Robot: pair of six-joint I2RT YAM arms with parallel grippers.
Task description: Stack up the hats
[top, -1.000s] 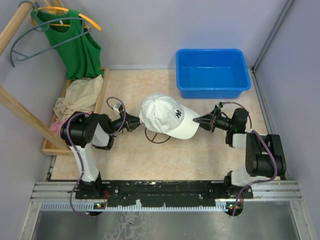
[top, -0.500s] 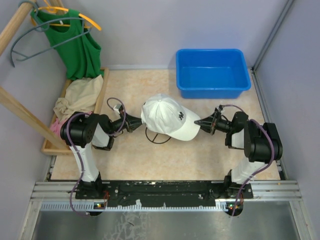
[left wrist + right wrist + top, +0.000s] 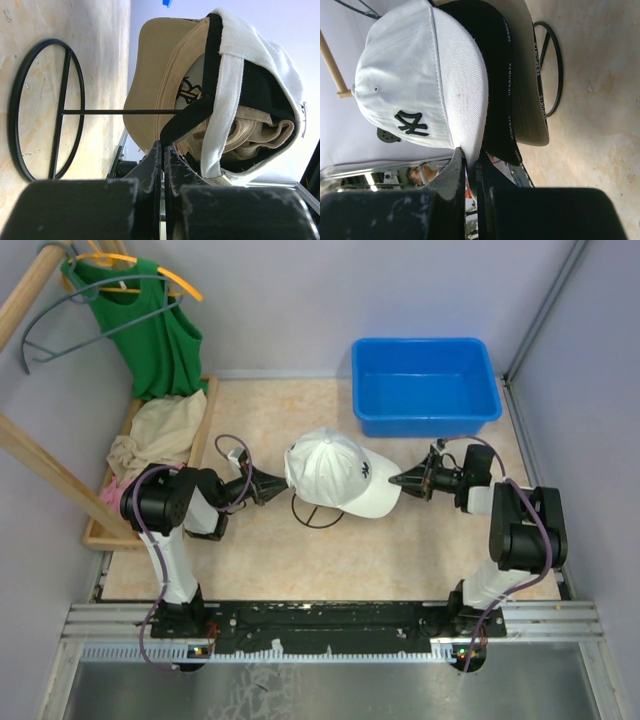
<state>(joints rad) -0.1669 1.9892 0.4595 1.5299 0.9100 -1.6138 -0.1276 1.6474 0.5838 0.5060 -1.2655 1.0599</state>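
Top view / white cap (image 3: 340, 473): we see it raised on a wire stand (image 3: 315, 517) at mid-desk (image 3: 300, 560), brim towards the right arm, dark logo facing up.
Top view / left fingers (image 3: 272, 485): tips at the cap's back edge.
Top view / right fingers (image 3: 403, 481): tips at the brim's end.
Top view / surroundings: blue bin (image 3: 420, 343) at the back, right of centre, close behind the cap. Beige cloth (image 3: 160, 430) and green shirt (image 3: 150, 335) at the far left.
Left wrist / stack: we count the white cap (image 3: 235, 65) outermost, the black cap (image 3: 260, 90) inside it, and a tan cap (image 3: 150, 75) with its brim sticking out. More tan fabric is bunched deepest in.
Left wrist / left fingers (image 3: 157, 155): pressed together, and the black cap's edge runs in between the tips.
Left wrist / wire stand (image 3: 100, 111): ring flat on the desk (image 3: 100, 30), rod running towards the caps.
Right wrist / stack: white cap (image 3: 420, 75) on the outside, black cap (image 3: 495, 75) brim under it, tan cap (image 3: 527, 75) brim under that.
Right wrist / right fingers (image 3: 459, 162): closed on the tip of the white cap's brim.
Right wrist / wire stand (image 3: 559, 67): ring on the desk (image 3: 600, 100), just behind the brims.
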